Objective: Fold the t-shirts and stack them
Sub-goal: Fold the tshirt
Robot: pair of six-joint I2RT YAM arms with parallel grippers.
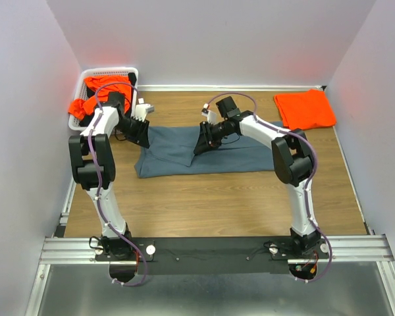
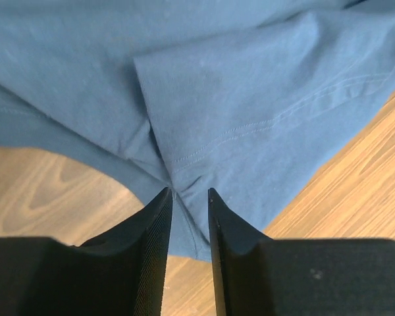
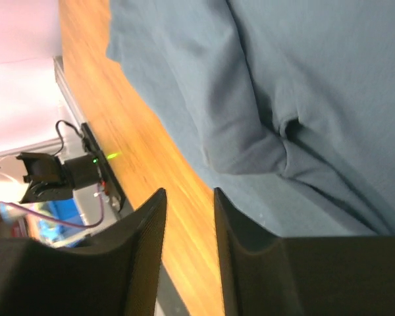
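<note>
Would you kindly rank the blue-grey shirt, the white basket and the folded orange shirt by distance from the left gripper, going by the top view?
1. blue-grey shirt: mid-table, its left end right at the left gripper.
2. white basket: far-left corner, behind the gripper.
3. folded orange shirt: far-right side.

basket (image 1: 118,70): white, slotted, sat upper left by the back wall | table (image 1: 217,197): wood-grain, filled mid-frame | rail (image 1: 66,249): metal, crossed the bottom
</note>
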